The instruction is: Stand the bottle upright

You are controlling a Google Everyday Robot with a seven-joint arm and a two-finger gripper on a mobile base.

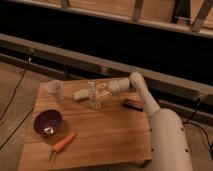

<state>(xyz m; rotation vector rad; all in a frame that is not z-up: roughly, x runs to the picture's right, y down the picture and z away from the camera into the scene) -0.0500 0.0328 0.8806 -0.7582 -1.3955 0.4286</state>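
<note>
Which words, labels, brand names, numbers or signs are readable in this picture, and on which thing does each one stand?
None can be read.
The bottle shows no label I can make out.
The pale spot in the bowl is too blurred to read.
The pincer, right beside the bottle over the table, bears no visible marking.

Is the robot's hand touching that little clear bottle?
Cannot tell. In the camera view the hand overlaps the upright bottle, showing neither contact nor a gap plainly.
</note>
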